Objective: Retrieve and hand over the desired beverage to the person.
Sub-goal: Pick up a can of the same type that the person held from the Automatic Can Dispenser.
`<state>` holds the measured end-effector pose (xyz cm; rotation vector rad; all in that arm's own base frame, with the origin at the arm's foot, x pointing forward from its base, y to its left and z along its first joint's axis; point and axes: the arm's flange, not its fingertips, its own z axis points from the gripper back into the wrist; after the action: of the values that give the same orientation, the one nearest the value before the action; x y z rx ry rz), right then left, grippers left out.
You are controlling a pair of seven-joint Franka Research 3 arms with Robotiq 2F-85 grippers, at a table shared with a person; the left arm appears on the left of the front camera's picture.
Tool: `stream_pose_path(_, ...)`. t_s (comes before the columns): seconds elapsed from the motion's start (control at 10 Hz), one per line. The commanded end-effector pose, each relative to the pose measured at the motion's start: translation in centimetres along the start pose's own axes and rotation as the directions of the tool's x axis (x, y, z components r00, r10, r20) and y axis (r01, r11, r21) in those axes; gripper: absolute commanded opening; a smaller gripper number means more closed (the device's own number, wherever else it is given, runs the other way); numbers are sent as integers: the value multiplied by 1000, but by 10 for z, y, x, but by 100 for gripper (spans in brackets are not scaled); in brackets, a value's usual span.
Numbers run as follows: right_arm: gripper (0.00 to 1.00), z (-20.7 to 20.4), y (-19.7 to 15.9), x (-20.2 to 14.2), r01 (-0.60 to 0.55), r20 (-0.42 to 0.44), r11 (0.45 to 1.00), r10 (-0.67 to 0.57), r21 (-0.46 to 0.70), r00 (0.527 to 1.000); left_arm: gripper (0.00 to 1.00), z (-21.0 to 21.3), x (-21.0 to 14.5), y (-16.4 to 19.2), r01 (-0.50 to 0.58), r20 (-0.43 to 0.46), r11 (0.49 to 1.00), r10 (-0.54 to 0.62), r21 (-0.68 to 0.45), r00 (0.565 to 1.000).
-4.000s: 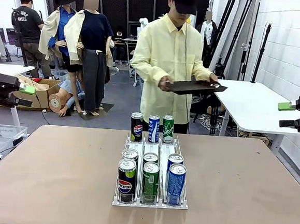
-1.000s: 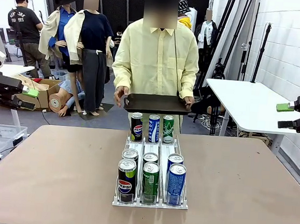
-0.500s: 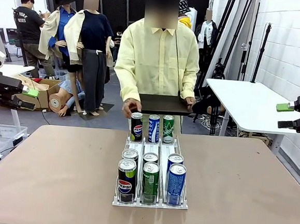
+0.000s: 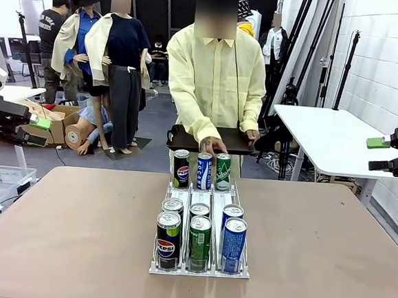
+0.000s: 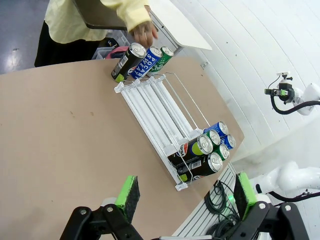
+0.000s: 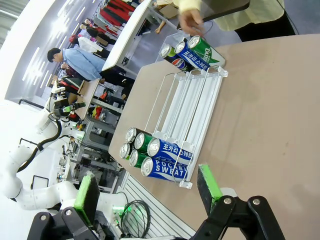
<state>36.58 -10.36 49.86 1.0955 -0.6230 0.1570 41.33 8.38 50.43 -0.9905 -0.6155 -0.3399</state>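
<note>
1. The clear plastic rack (image 4: 199, 272) of drink cans stands mid-table, well apart from both grippers; the person's hand (image 4: 213, 147) is at the far blue can (image 4: 203, 171).
2. The left gripper (image 5: 186, 196) and the right gripper (image 6: 147, 192) hang beside the table, jaws wide apart, holding nothing.

person's hand (image 4: 213, 147) shifted right, above blue can (image 4: 203, 171)

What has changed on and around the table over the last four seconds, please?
The person turned to face the table, bringing the black tray to the front, then lowered one hand to the far black can and now across to the far blue can. No can left the rack; the left gripper and right gripper stay open at the sides.
</note>
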Motion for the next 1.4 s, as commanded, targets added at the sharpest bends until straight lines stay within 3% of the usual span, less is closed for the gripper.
stream_pose_path(0.0,100,0,0,0,-1,1,1000,1,-2,1000,100,0,0,0,1,3,1000,-1,0,1000)
stream_pose_path(1.3,100,0,0,0,-1,1,1000,1,-2,1000,100,0,0,0,1,3,1000,-1,0,1000)
